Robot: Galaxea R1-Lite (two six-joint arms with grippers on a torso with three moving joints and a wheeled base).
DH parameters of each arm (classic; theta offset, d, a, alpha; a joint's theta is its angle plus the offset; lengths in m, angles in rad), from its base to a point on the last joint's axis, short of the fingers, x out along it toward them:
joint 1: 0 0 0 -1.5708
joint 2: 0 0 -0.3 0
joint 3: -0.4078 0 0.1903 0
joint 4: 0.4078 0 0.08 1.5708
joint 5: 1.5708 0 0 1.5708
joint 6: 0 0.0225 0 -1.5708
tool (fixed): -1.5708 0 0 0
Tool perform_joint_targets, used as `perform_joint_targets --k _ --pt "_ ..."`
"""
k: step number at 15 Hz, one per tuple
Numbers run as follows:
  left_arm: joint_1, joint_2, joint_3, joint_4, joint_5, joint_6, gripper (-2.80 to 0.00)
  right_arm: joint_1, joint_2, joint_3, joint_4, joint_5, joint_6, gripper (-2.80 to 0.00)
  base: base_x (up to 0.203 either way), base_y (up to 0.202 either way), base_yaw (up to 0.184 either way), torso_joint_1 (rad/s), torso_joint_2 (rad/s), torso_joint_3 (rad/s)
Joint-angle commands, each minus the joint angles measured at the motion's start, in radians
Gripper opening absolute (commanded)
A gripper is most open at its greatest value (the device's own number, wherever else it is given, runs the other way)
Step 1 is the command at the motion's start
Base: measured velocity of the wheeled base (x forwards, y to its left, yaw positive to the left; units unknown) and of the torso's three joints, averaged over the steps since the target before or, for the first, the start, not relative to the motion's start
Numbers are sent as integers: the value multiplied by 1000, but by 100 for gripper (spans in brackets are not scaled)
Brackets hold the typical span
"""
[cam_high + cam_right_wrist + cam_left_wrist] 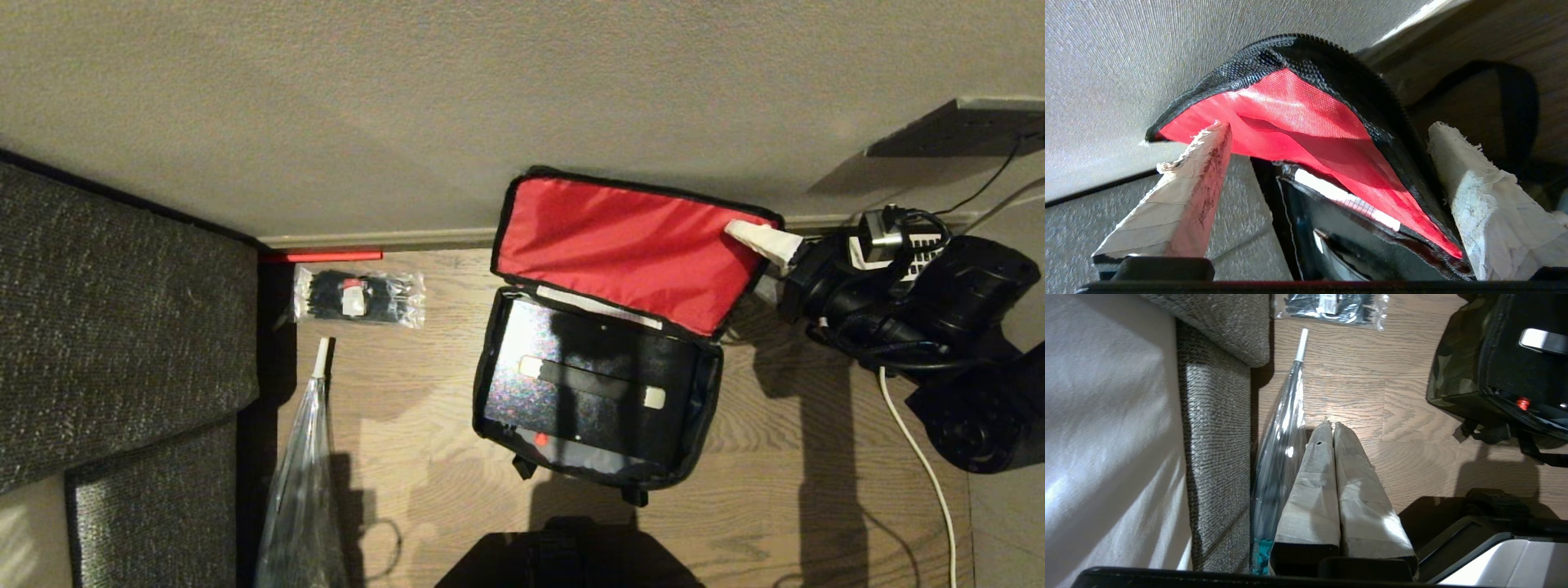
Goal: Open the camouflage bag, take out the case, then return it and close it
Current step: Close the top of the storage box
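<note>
1. The camouflage bag (600,408) lies on the wooden floor (408,392) just before the wall, its lid thrown back so the red lining (620,249) faces the head camera.

2. The case (588,384), a black box with a small red tab on its near side, sits inside the open bag and fills almost the whole compartment.

3. The right gripper (755,241) hangs at the lid's right-hand corner with its taped fingers spread wide; in the right wrist view the lid's black-trimmed edge (1306,53) passes between the two fingers (1188,192), neither of them visibly pressing it.

4. The left gripper (1329,428) is parked well above the floor beside the grey sofa (122,327) and a clear plastic bag (1282,428), its fingers pressed together on nothing.

5. Judged from this, the opening step looks finished: the zip is undone and the lid stands propped toward the wall.

6. The step now due is closing the lid over the returned case. That would call for the right arm to grip the lid by its edge and bring it over the case.

7. One risk: the lid may flop back open once left unsupported.
</note>
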Motion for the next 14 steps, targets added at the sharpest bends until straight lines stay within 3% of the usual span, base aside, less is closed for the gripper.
perform_joint_targets --k 1,3,4,6,10,14 --pt "0 0 3 0 1 0 -280 2 -6 7 -11 17 0 0 0 0 0 0 0 0" --pt "0 0 3 0 1 0 -280 2 -36 32 -12 17 -5 0 0 0 0 0 0 0" --pt "0 0 3 0 1 0 -280 2 -50 41 -13 16 -6 -280 0 0 0 0 0 0" --pt "0 0 3 0 1 0 -280 2 -76 58 -11 20 -4 -280 0 0 0 0 0 0" --pt "0 0 3 0 1 0 -280 2 -139 148 -11 102 -50 -280 0 0 0 0 0 0" --pt "0 0 3 0 1 0 -280 2 -212 326 6 242 -135 -280 0 0 0 0 0 0"
